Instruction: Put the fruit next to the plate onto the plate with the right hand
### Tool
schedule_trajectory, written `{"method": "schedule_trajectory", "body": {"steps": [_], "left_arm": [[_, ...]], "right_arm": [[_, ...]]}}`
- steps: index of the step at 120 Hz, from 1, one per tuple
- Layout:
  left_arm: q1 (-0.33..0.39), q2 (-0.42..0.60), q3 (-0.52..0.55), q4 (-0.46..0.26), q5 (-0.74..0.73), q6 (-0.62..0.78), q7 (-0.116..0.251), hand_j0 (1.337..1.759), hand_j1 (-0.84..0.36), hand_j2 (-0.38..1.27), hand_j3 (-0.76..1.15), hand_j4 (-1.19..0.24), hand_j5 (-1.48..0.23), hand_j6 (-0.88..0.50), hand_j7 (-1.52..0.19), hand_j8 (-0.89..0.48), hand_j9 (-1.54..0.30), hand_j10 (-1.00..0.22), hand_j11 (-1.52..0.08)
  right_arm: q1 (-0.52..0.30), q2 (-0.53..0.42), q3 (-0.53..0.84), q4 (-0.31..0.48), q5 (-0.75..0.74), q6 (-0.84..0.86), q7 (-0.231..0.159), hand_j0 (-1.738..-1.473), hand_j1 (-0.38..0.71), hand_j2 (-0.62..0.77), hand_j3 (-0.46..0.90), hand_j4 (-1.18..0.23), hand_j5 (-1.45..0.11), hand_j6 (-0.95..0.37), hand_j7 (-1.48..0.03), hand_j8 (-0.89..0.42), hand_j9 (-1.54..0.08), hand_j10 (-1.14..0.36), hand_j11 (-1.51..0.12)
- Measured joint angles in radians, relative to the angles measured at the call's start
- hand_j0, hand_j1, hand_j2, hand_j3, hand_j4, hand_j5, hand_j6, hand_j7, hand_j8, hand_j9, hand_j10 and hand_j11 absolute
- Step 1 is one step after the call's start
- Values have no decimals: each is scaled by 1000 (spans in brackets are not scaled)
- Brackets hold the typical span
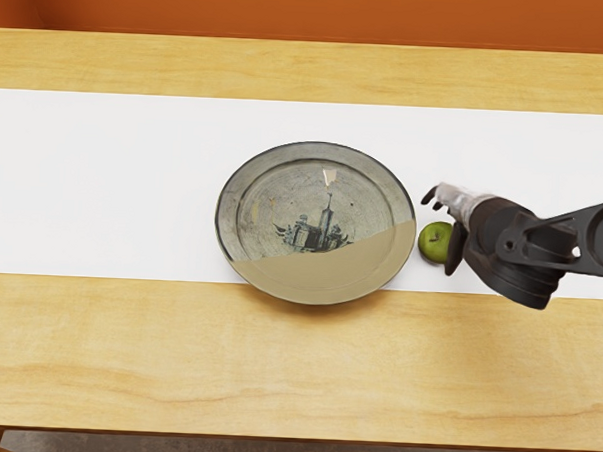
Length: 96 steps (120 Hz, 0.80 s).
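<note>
One small, round green fruit [435,242] lay on the white cloth runner [103,177], just beside the right rim of the wide, shallow, grey glazed plate [245,184] and not on it. The plate sat at the middle of the pale wooden bench [275,365]; it carried a dark printed building motif and a tan patch across its lower part, and it held nothing. The right hand [467,223], on a dark arm entering from the right edge, stood at the fruit's far side with its pale fingers [441,198] reaching past the fruit's upper edge and a dark digit close against its right flank. The digits appeared spread around the fruit rather than clamped, so the hand was judged open and gripping nothing. The step in hand was judged to be the approach to the grasp. The next move would call for closing the digits evenly on the round, easily rolled fruit, lifting it clear of the raised rim, and carrying it a short way leftward over the plate's well. No left arm was visible.
</note>
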Motion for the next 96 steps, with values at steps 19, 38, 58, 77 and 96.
{"method": "schedule_trajectory", "body": {"steps": [19,38,58,77,96], "left_arm": [[0,0,0,0,0,0,0,1658,349,0,0,0,0,0,0,0,0,0,0],[0,0,0,0,0,0,0,1658,349,0,0,0,0,0,0,0,0,0,0],[1,0,0,0,0,0,0,1658,349,0,0,0,0,0,0,0,0,0,0],[1,0,0,0,0,0,0,1658,349,0,0,0,0,0,0,0,0,0,0],[1,0,0,0,0,0,0,1658,349,0,0,0,0,0,0,0,0,0,0]], "right_arm": [[-14,3,-2,-1,0,-9,0,-1658,-53,-48,0,-248,-322,-249,-322,-249,-322,-248,-322],[-26,4,-2,-1,1,-31,0,-1658,-34,-51,0,-264,-342,-264,-342,-264,-342,-264,-342],[-29,5,-2,-2,1,-38,-15,-1658,31,-62,0,-318,-413,-319,-413,-319,-413,-318,-413],[-30,12,-2,-4,1,-39,-26,-1658,110,-76,0,-384,-499,-385,-498,-384,-499,-384,-499],[-29,15,1,-6,2,-39,-36,-1658,180,-71,0,-448,-579,-425,-580,-448,-579,-448,-579]]}}
